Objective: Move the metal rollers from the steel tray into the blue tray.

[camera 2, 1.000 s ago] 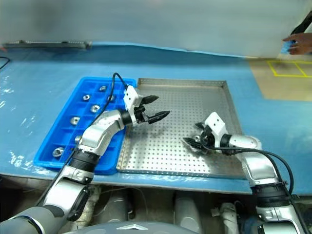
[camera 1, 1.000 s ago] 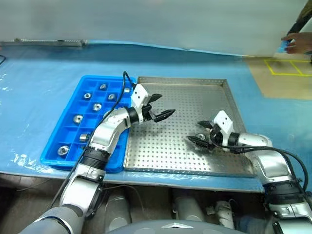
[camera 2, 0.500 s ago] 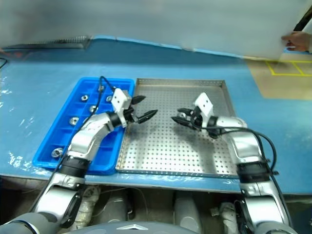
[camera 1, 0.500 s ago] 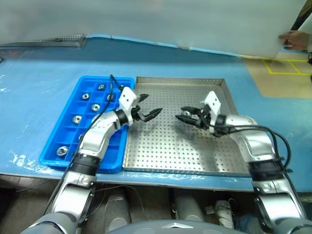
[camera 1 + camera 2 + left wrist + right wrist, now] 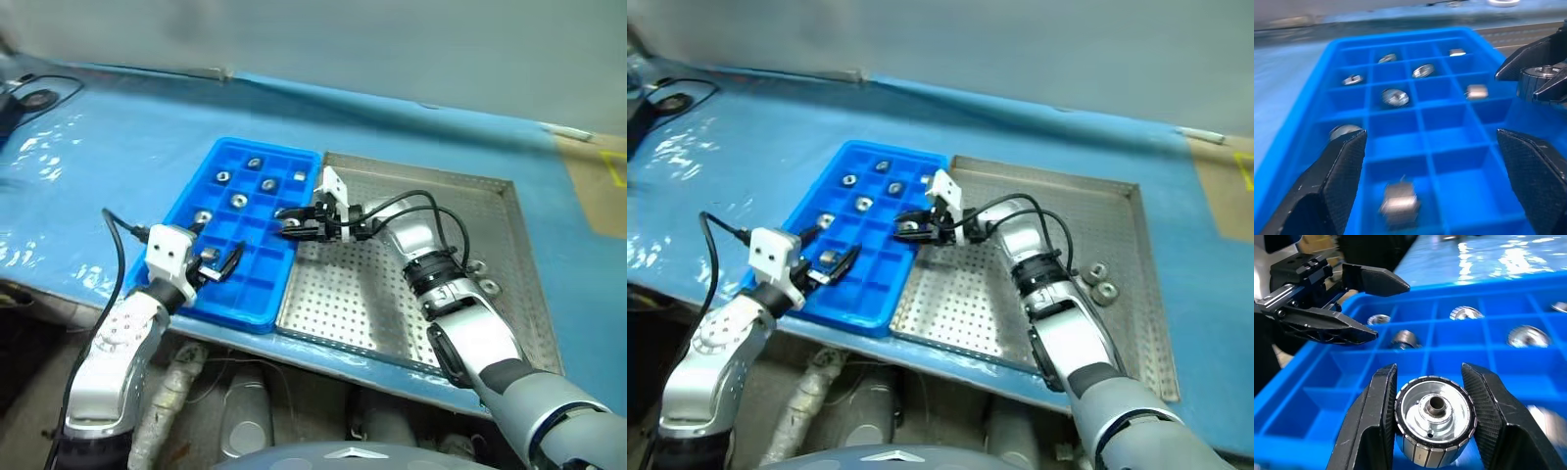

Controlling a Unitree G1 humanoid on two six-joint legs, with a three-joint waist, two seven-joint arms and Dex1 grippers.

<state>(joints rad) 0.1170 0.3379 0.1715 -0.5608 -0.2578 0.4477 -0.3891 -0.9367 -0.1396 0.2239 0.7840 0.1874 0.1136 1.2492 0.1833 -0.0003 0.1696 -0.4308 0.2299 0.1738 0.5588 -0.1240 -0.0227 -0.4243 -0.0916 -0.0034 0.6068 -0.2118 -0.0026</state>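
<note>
Metal rollers: one roller (image 5: 1435, 418) clamped between the right gripper's two black fingers (image 5: 1484, 411), end face with its central hole toward the wrist camera. In the left eye view this held roller sits at centre frame, over the right edge of the blue tray (image 5: 208, 183). Right gripper (image 5: 291, 223) points toward frame left, narrow, closed on the roller.

More rollers already in the blue tray compartments, one each: several in the upper rows at centre-left of the left eye view, e.g. one (image 5: 238, 200) mid-tray and one (image 5: 254, 164) near the far rim. One more (image 5: 1399, 198) lies in a near-row compartment just ahead of the left gripper. Two loose rollers (image 5: 1099, 281) lie on the steel tray (image 5: 490, 186) floor toward its right rim, right of centre in the right eye view, close together, well apart from both grippers.

Blue tray: centre-left of frame, gridded, its long right side touching or just beside the steel tray's left rim. Steel tray fills centre to right, perforated floor, low rims.

Left gripper (image 5: 217, 264): lower left of the left eye view, at the near left corner of the blue tray, fingers (image 5: 1334, 178) spread wide, holding nothing, aimed across the tray toward the right gripper.

Both trays sit on a tabletop (image 5: 118, 137) under shiny blue film. Black cable and a dark object (image 5: 29, 98) at upper left corner of frame.
</note>
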